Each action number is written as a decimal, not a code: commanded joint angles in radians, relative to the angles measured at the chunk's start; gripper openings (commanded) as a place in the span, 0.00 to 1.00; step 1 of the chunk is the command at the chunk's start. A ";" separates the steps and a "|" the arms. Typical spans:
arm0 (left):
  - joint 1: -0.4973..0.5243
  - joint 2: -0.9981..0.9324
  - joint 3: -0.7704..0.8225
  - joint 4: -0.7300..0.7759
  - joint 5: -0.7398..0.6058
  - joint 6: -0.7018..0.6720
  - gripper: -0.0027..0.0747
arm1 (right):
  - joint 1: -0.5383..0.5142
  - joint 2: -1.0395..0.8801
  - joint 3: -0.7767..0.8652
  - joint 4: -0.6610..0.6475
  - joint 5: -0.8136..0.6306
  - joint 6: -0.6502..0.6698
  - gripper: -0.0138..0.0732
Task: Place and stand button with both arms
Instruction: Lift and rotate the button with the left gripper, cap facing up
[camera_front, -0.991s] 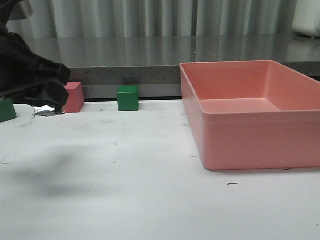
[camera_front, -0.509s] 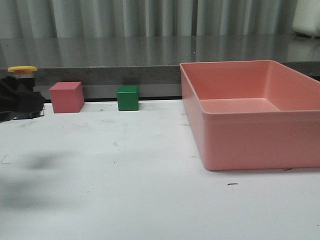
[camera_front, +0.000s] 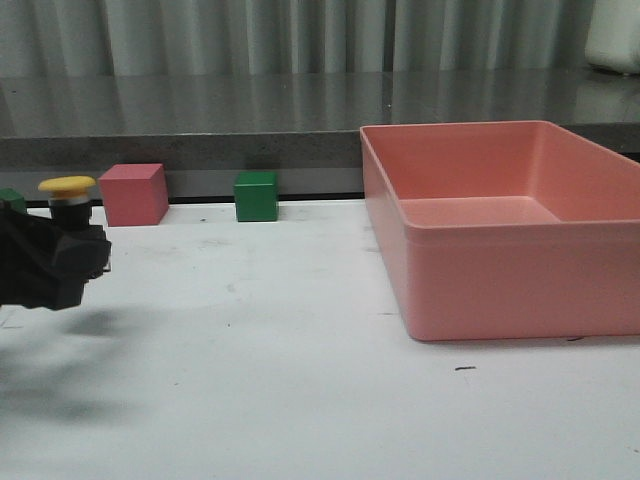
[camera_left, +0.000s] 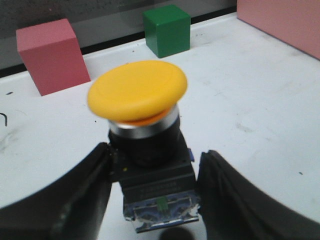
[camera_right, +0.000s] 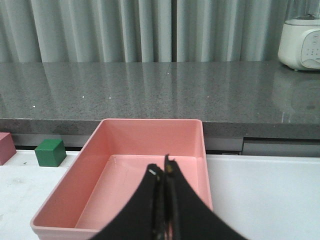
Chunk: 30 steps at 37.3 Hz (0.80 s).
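Note:
The button (camera_front: 67, 190) has a yellow mushroom cap, a black collar and a dark base. It is held upright above the far left of the white table, in front of the red cube (camera_front: 133, 193). My left gripper (camera_front: 88, 255) is shut on its base. In the left wrist view the button (camera_left: 145, 125) sits between the black fingers (camera_left: 85, 190), cap away from the wrist. My right gripper (camera_right: 164, 172) is shut and empty, above the pink tray (camera_right: 65, 195). It is out of the front view.
The pink tray (camera_front: 500, 230) fills the right of the table. A green cube (camera_front: 256, 195) and the red cube stand at the back edge, and another green cube (camera_front: 10, 200) at the far left. A grey counter ledge runs behind.
My left gripper has come down and to the right with the button. The cap is now lower, level with the red cube's top.

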 joint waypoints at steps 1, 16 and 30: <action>0.002 0.038 -0.013 -0.018 -0.189 0.011 0.29 | -0.006 0.006 -0.026 -0.010 -0.084 -0.010 0.08; 0.002 0.177 -0.010 -0.014 -0.286 0.075 0.29 | -0.006 0.006 -0.026 -0.010 -0.084 -0.010 0.08; 0.002 0.178 0.050 -0.018 -0.351 0.148 0.51 | -0.006 0.006 -0.026 -0.010 -0.084 -0.010 0.08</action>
